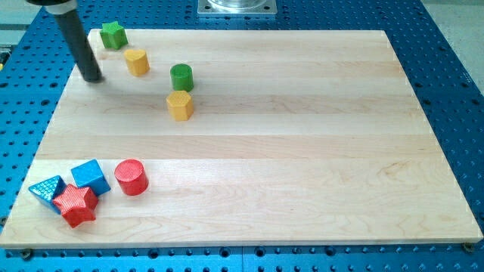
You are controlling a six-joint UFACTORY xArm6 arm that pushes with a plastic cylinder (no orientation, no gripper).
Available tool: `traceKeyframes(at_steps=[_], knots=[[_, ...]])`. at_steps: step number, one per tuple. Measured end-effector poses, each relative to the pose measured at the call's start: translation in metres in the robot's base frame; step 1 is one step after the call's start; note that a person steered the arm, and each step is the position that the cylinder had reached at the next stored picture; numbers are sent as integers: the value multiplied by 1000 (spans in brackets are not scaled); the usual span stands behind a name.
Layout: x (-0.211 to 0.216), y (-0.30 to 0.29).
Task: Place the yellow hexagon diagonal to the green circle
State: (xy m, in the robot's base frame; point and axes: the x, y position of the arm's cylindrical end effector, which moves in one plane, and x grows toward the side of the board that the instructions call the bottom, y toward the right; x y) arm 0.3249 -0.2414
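The green circle [181, 77] stands on the wooden board [302, 136] at the upper left. A yellow hexagon [180, 105] sits just below it, almost touching. A second yellow block [137, 61], roughly heart-shaped, lies up and to the left of the green circle. My tip [92, 78] rests on the board near its left edge, left of that second yellow block and well left of the green circle, touching no block.
A green star [113, 35] lies at the board's top left corner. At the bottom left are a red cylinder [131, 177], a blue cube [91, 177], a red star [76, 205] and a blue triangle [47, 190]. A metal base [237, 7] sits at the view's top.
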Motion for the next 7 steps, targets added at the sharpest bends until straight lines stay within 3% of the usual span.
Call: traceKeyframes(at_steps=[2, 3, 5, 7], knots=[[-36, 70], [-34, 53], [52, 47], [80, 110]])
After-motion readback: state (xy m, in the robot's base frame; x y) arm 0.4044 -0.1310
